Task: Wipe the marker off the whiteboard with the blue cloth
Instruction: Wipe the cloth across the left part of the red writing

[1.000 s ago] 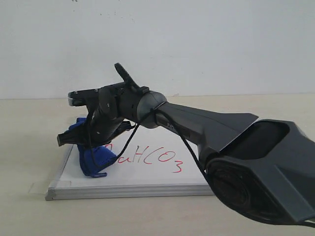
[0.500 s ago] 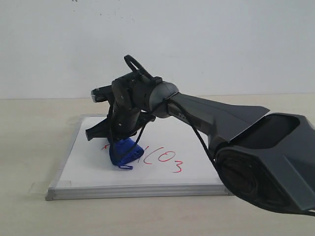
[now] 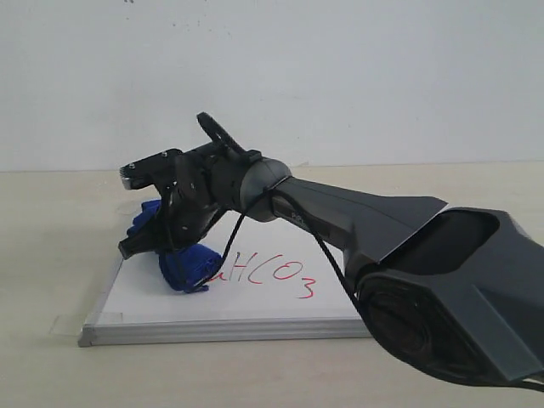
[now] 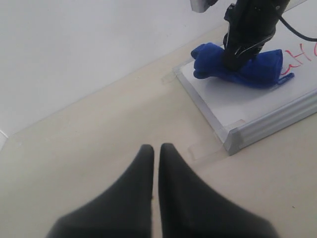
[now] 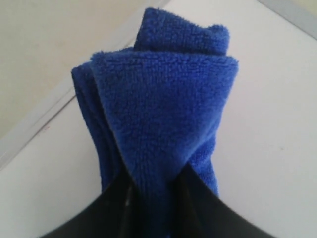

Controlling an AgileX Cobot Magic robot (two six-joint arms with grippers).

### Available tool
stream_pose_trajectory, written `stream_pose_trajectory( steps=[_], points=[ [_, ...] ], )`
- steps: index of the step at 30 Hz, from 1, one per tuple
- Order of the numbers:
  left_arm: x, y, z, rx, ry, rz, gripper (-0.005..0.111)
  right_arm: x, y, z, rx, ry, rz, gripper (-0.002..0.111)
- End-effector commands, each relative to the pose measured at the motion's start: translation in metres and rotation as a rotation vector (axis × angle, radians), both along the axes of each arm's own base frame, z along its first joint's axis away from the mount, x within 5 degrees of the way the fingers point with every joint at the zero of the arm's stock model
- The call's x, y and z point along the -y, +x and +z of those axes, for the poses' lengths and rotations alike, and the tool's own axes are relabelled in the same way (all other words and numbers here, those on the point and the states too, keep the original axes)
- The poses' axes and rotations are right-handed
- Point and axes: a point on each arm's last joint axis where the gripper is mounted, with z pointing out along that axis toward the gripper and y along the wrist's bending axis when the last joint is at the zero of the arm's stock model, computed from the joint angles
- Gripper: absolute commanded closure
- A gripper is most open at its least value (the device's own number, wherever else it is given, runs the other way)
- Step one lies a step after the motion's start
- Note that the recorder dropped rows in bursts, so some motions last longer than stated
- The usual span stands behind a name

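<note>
The whiteboard [image 3: 144, 297] lies flat on the tan table, with the red marker writing [image 3: 272, 274] near its middle. My right gripper [image 3: 174, 251] reaches across to the board's left part and is shut on the bunched blue cloth [image 3: 183, 263], which presses on the board just left of the letters. In the right wrist view the blue cloth [image 5: 163, 104] fills the space between the fingers of the right gripper [image 5: 156, 183] over the whiteboard [image 5: 267, 124]. My left gripper [image 4: 154, 148] is shut and empty over bare table, off a corner of the whiteboard [image 4: 233, 101].
A white wall stands behind the table. Clear tape tabs [image 3: 72, 323] stick out at the board's near left corner. The right arm's bulky body [image 3: 442, 280] and its black cable [image 3: 327, 255] cover the right side of the board.
My right gripper dragged the cloth rightward over the first letters, then back left to where it is now. The left end of the writing is hidden by the cloth.
</note>
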Motion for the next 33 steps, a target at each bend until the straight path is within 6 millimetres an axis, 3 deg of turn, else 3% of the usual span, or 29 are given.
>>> stream_pose_trajectory(
  steps=[1, 5, 8, 12, 17, 20, 25, 29, 33],
  points=[
    [0.000, 0.000, 0.000, 0.004, 0.003, 0.000, 0.103, 0.026, 0.017, -0.011, 0.013, -0.099, -0.163, 0.109],
    [0.000, 0.000, 0.000, 0.004, 0.003, 0.000, 0.103, 0.026, 0.018, -0.010, 0.005, -0.075, -0.181, 0.109],
    [0.000, 0.000, 0.000, 0.004, 0.003, 0.000, 0.103, 0.015, 0.015, -0.011, -0.002, 0.006, -0.143, 0.109],
    [0.000, 0.000, 0.000, 0.004, 0.003, 0.000, 0.103, -0.005, 0.001, -0.010, -0.020, 0.085, 0.073, 0.109],
    [0.000, 0.000, 0.000, 0.004, 0.003, 0.000, 0.103, -0.013, -0.006, -0.009, 0.050, 0.042, 0.244, 0.109],
    [0.000, 0.000, 0.000, 0.004, 0.003, 0.000, 0.103, -0.005, 0.001, -0.010, 0.057, 0.007, 0.171, 0.109],
    [0.000, 0.000, 0.000, 0.004, 0.003, 0.000, 0.103, 0.023, 0.019, -0.014, 0.005, -0.046, -0.163, 0.109],
    [0.000, 0.000, 0.000, 0.004, 0.003, 0.000, 0.103, 0.026, 0.019, -0.016, -0.026, -0.057, -0.170, 0.109],
    [0.000, 0.000, 0.000, 0.004, 0.003, 0.000, 0.103, 0.013, 0.008, -0.016, -0.114, 0.042, -0.046, 0.109]
  ],
)
